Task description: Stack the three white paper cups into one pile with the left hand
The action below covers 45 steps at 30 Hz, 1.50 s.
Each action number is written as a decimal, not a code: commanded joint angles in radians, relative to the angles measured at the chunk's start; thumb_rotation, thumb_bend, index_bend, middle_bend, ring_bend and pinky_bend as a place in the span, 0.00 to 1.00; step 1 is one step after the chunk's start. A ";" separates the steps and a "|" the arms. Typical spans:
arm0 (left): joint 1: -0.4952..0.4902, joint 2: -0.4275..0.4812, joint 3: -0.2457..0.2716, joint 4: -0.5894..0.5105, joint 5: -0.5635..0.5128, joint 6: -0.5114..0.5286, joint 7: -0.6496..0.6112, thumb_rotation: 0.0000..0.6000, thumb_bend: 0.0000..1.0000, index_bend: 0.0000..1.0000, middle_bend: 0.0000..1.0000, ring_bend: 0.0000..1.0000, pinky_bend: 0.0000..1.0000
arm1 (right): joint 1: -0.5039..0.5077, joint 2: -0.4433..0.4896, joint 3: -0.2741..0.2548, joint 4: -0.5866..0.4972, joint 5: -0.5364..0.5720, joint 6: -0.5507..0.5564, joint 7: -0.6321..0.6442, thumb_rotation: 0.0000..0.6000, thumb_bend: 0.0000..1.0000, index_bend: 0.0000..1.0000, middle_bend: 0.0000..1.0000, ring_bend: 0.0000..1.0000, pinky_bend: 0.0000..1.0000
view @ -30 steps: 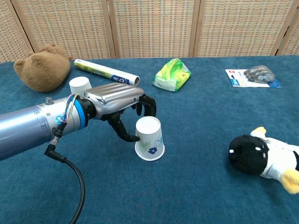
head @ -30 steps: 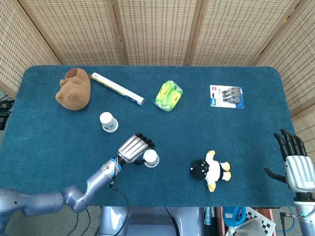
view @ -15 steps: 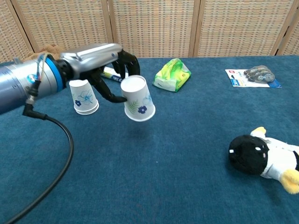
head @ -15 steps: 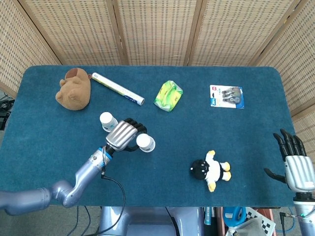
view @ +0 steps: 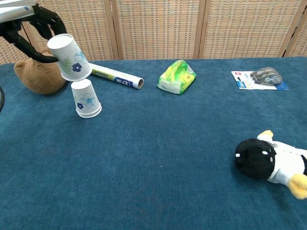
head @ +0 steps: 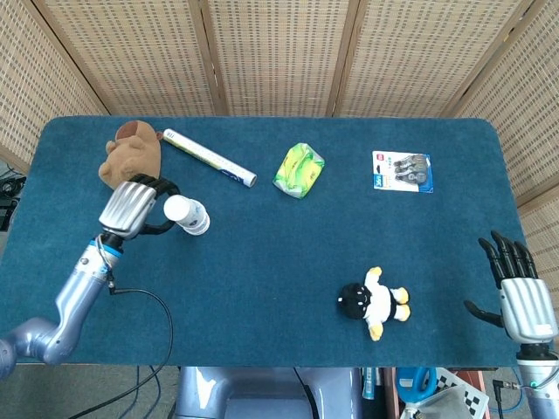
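Blue table: left hand gripping cup, now raised above the other two cups.

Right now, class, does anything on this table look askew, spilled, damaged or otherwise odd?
Nothing is spilled or damaged. The one oddity is the paper cup gripped by the left hand: it hangs tilted, upside down, above the upside-down cups on the blue table. All three cups show, two of them nested on the table.
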 commanded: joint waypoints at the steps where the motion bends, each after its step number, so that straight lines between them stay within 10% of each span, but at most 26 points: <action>1: 0.022 0.015 0.001 0.064 -0.020 -0.026 -0.079 1.00 0.26 0.45 0.43 0.39 0.29 | 0.001 -0.004 -0.002 -0.001 0.000 -0.003 -0.010 1.00 0.00 0.00 0.00 0.00 0.00; 26: -0.053 -0.161 -0.006 0.286 -0.038 -0.143 -0.122 1.00 0.26 0.45 0.38 0.34 0.29 | 0.007 -0.020 0.005 0.022 0.032 -0.026 -0.029 1.00 0.00 0.00 0.00 0.00 0.00; 33: -0.064 -0.186 -0.009 0.297 -0.043 -0.152 -0.112 1.00 0.26 0.02 0.00 0.00 0.05 | 0.006 -0.017 0.007 0.023 0.036 -0.026 -0.022 1.00 0.00 0.00 0.00 0.00 0.00; 45: 0.070 0.021 -0.008 0.047 -0.030 0.046 -0.049 1.00 0.24 0.00 0.00 0.00 0.00 | 0.006 -0.016 0.002 0.016 0.025 -0.023 -0.024 1.00 0.00 0.00 0.00 0.00 0.00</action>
